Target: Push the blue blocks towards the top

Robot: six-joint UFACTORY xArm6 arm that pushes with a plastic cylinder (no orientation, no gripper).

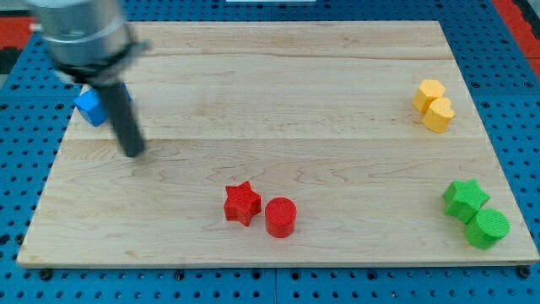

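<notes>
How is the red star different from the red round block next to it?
The red star has points; the red cylinder is round with a flat top. The star lies to the view's left, the cylinder to its right and slightly lower. Both are red and close together near the board's bottom edge, far from my tip.

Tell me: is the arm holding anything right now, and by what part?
Nothing is held. My tip is moving just over the board, below and right of the blue block, apparently not touching it.
</notes>
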